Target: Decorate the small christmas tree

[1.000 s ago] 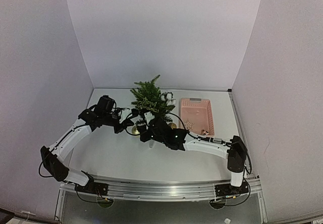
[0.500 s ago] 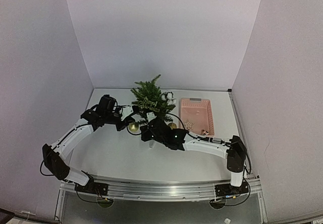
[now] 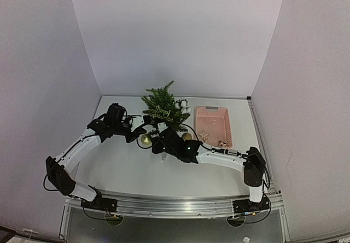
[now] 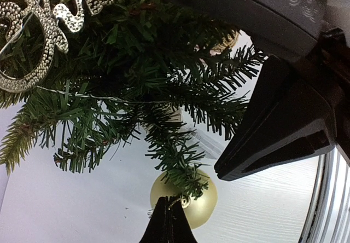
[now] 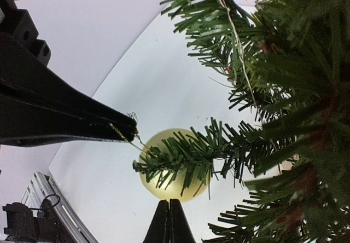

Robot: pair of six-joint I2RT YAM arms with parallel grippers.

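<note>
From above, the arms hide the pot of the small christmas tree [image 3: 160,102], which stands mid-back on the table [image 3: 126,172], left of one pink basket [image 3: 213,123] whose contents are too small to name. The wrist views show branches. One gold ball [image 5: 158,142] sits behind a low branch tip, its thread pinched by the closed left gripper [image 4: 168,210]. The right gripper [image 5: 169,210], closed on nothing, points at the ball from just beside it.

Soft, even light, faint shadows. The overhead view bows at its edges; the gold bauble [image 5: 156,185] shows a dull sheen.
</note>
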